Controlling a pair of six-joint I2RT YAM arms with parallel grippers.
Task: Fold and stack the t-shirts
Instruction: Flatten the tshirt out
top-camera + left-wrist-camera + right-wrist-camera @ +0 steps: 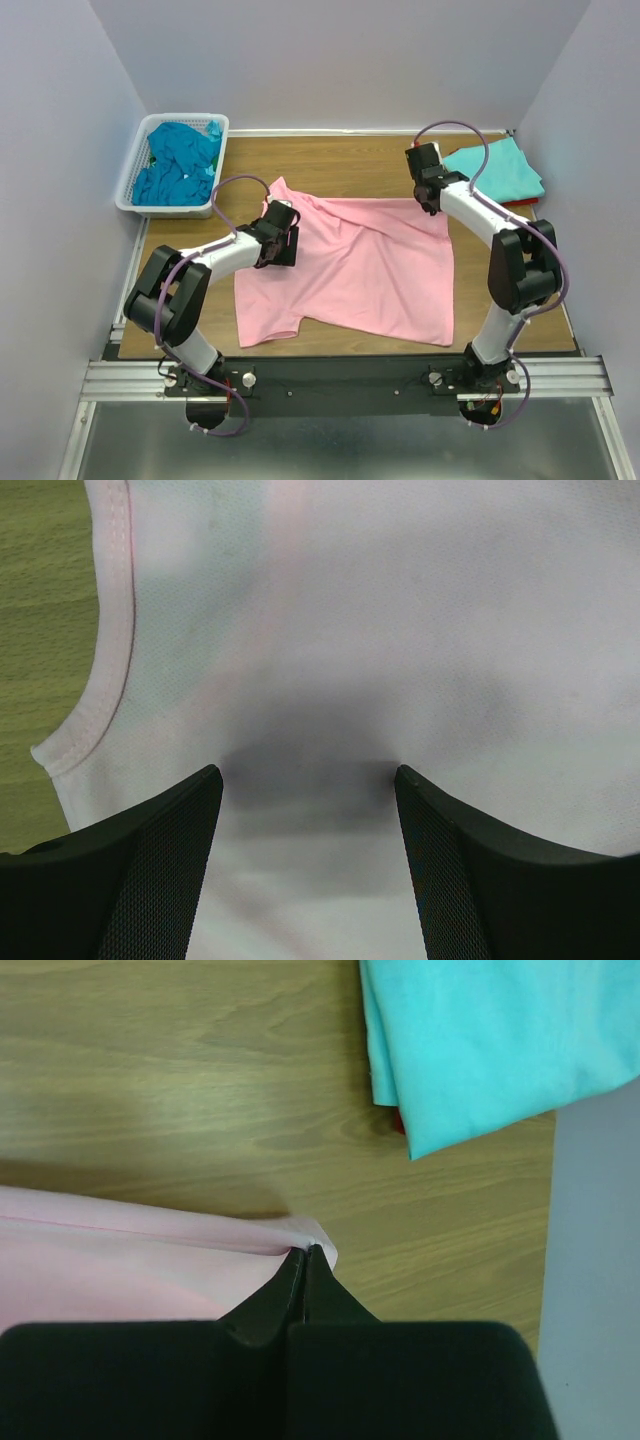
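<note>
Pink t-shirt (370, 265) lies spread flat on the table (330, 160). The right wrist view shows the right gripper (305, 1252) pinched together on its far corner. The left wrist view shows the left gripper (310, 780) spread apart over the fabric. Overhead, a folded aqua t-shirt (500, 170) sits far right.

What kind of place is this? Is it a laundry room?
Probably a robot lab booth, not a laundry room: plain walls box in a wooden table, two robot arms are bolted to a metal rail, and a pink t-shirt lies spread for folding.
</note>
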